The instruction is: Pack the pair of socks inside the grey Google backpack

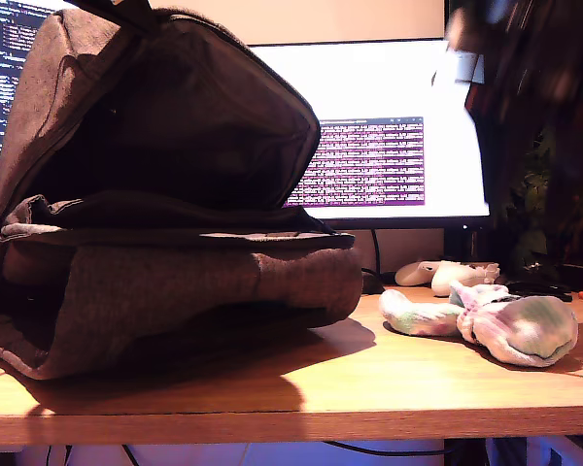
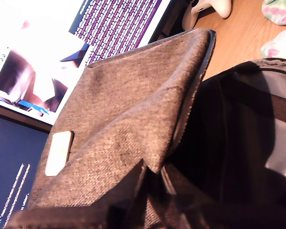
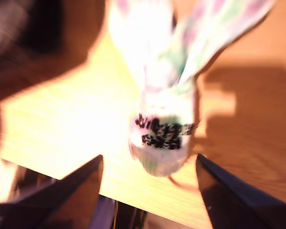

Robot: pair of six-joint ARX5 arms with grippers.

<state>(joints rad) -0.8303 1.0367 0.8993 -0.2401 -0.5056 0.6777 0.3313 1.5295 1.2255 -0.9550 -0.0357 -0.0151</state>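
The grey Google backpack [image 1: 165, 262] lies at the exterior view's left with its flap [image 1: 97, 87] raised and the dark interior [image 1: 194, 126] open. My first gripper [image 1: 112, 8] is a dark shape at the flap's top edge, and it looks shut on the bunched fabric [image 2: 133, 191]. The flap carries a white patch [image 2: 58, 152]. The pair of socks [image 1: 520, 325] rests on the table at the exterior view's right. My second gripper [image 3: 148, 157] hangs open just above the socks [image 3: 164, 138], one dark finger [image 3: 76, 186] on each side. Its arm [image 1: 525, 58] is a dark blur.
A lit monitor [image 1: 389, 116] stands behind the backpack and the socks. White glossy plastic objects [image 1: 447, 274] lie on the wooden table [image 1: 369, 388] behind the socks. The table's front edge runs close to the camera in the exterior view.
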